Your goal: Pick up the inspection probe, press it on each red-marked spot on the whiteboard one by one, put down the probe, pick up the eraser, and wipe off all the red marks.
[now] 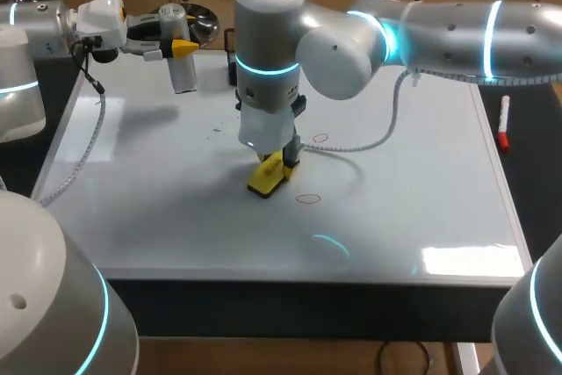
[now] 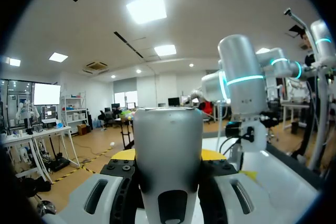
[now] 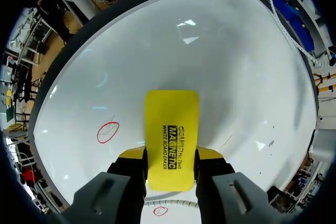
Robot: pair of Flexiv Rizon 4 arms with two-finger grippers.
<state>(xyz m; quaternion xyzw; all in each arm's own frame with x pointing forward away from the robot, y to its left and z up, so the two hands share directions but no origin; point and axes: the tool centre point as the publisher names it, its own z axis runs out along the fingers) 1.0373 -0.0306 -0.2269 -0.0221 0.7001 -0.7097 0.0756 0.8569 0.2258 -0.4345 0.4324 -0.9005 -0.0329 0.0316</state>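
Whiteboard (image 1: 421, 208) shows two red rings (image 1: 307, 198) near the eraser (image 3: 171, 129) clenched in my right pincer (image 3: 170, 156), so I should press flat and sweep both, while my left pincer (image 2: 168, 155) grasps the probe (image 1: 182, 72) at the far corner.

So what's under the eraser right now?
Bare whiteboard shows around the eraser, held by the right gripper. Two red marks lie near it, uncovered. Whatever sits directly beneath the eraser is hidden.
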